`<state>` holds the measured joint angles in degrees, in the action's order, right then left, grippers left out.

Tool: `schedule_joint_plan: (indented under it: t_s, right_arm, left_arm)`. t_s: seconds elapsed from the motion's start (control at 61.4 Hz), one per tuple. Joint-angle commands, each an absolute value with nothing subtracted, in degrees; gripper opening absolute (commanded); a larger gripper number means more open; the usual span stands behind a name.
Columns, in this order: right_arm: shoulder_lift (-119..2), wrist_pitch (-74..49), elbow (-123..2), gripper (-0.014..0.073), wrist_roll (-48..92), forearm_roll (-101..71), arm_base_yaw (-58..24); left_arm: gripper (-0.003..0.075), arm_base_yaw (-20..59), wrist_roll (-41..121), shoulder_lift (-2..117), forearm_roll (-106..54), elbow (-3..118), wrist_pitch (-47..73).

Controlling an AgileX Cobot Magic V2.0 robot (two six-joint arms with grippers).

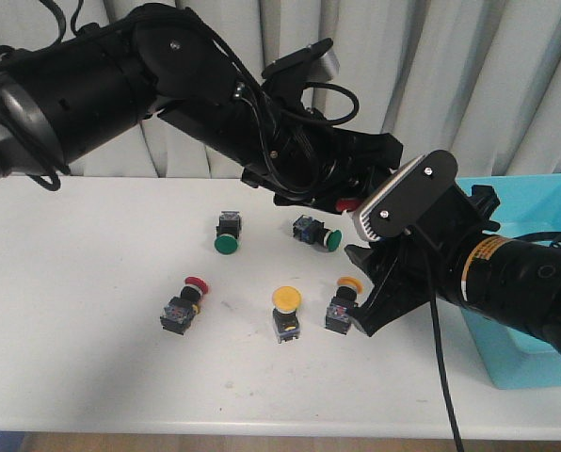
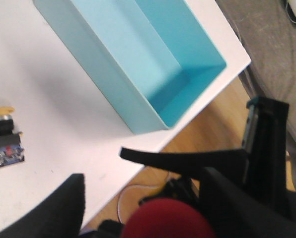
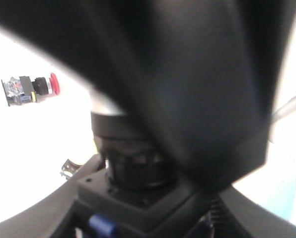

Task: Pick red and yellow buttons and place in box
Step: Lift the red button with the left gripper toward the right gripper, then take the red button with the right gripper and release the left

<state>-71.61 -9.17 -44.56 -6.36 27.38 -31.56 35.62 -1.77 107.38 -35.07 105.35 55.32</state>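
**A:** What worries you here?

**B:** The two arms crowd each other. The left claw (image 1: 351,202) hangs above the middle of the desk (image 1: 92,377), letting go of a red button (image 2: 168,218); in the left wrist view the red dome sits right between its dark fingers. Just beneath it, the right claw (image 1: 356,301) is high over a yellow button (image 1: 343,306) at the near right. If the left arm swings right toward the box (image 1: 525,367), it could clip the right arm's pale plate.

**A:** And the right claw, is it gripping?

**B:** Yes. In its own view the arm overhead blots out most of the picture, and a black switch body sits close between its fingers. An early opening could drop that button.

**A:** What is left on the desk?

**B:** Another yellow button (image 1: 286,311) in the near middle, another red button (image 1: 184,303) lying on its side to the left, and two green-capped switches (image 1: 228,232) farther back, which should stay.

**A:** How will they handle?

**B:** Blocky black plastic bodies with smooth, rounded mushroom caps; the caps look slippery, the square bodies better to pinch. The box is smooth turquoise plastic with plain walls, shallow and wide, so a drop should land, though a hard cap may bounce.
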Motion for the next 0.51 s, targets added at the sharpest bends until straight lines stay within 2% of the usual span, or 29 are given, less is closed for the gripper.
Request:
schedule_joint_plan:
  t_s: [0.0,0.244,0.489]
  right_arm:
    - [-70.06,-6.7,-46.52,-0.0003,-6.61,27.91,-31.55]
    - [-70.06,-9.15,-46.52,-0.0003,-9.13,28.17,-31.01]
    - [-70.06,-11.59,-46.52,0.0,-16.21,28.17,-21.33]
  left_arm:
    - [0.0529,35.34,-1.4,104.31,-36.3,106.9,50.82]
    - [0.0524,34.89,-0.44,103.04,-35.85,106.97,48.82]
    - [0.0524,30.51,9.18,99.26,-29.22,106.97,46.99]
